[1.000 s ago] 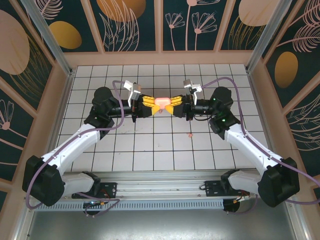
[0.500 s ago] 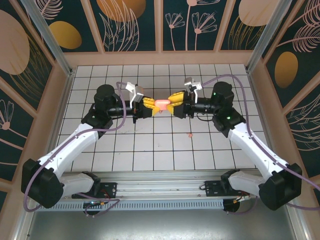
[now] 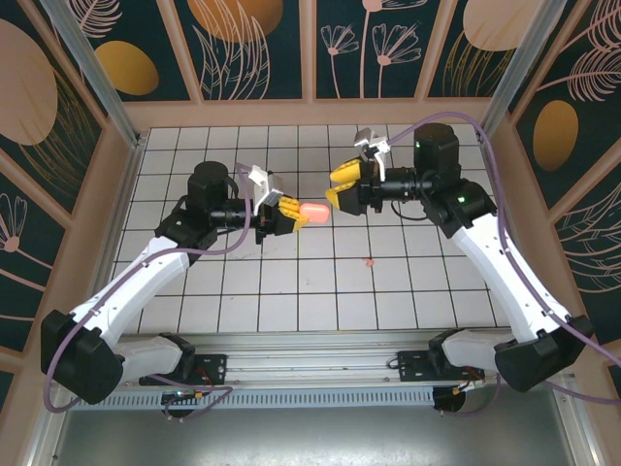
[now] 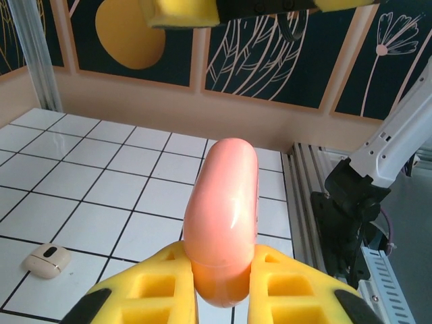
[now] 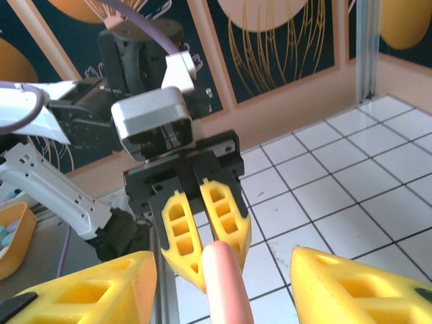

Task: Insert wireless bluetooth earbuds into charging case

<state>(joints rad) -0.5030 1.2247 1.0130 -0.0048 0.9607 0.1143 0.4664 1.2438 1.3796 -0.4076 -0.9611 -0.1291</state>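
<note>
That pink case point(image 4: 223, 216) looks like smooth glossy plastic, yellow fingers point(image 4: 152, 290) matte, bench point(image 4: 88, 182) tiles slightly shiny.

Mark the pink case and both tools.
pink case point(image 4: 223, 202): left wrist view, middle of its glossy body.
left tool point(image 3: 300, 216): top view, midway between its fingertips.
right tool point(image 3: 331, 189): top view, midway between its fingertips.

No readable text, label, brand, number or sign is showing anywhere.
</note>
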